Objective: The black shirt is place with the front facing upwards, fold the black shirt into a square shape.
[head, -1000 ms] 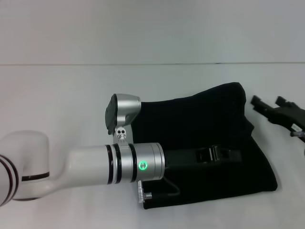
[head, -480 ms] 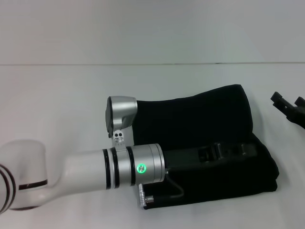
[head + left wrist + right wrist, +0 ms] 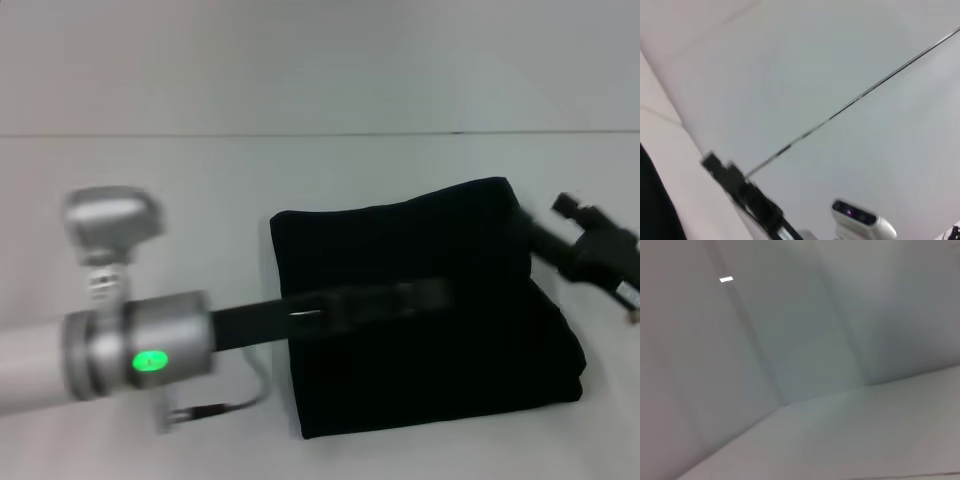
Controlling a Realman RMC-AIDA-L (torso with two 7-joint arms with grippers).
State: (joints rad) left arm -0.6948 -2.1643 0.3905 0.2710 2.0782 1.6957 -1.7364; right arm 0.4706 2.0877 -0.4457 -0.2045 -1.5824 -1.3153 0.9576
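Level, left gripper (image 3: 420, 297) over black shirt (image 3: 420, 380)

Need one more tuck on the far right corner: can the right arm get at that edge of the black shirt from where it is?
Probably yes: the right gripper sits right at the black shirt's far right corner, with nothing between.
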